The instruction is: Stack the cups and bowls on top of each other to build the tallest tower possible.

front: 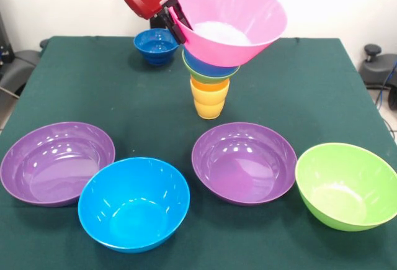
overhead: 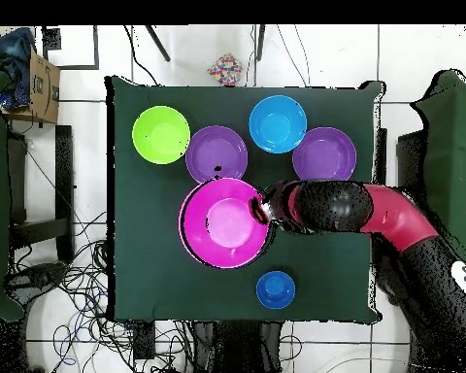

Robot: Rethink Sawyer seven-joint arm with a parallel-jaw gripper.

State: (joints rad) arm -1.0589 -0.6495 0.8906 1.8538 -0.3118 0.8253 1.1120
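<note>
The gripper point(front: 178, 27) is clamped on the near rim of the large pink bowl point(front: 239, 18), holding it tilted over the tower point(front: 209, 84). The tower sits below the pink bowl: 2 cups point(front: 209, 99) nested at the base, with the small green bowl point(front: 208, 75) and a blue bowl point(front: 208, 65) above. The pink bowl looks like light, stiff, glossy plastic, likely slippery, so a rim pinch suits it, though it hangs lopsided from 1 edge. It is much wider than the stack and may tip once released. The dark blue small bowl point(front: 156, 45) sits beside the gripper. 2 purple bowls point(front: 57, 161), a large blue bowl point(front: 134, 203) and a large green bowl point(front: 346, 185) lie well apart from it.
</note>
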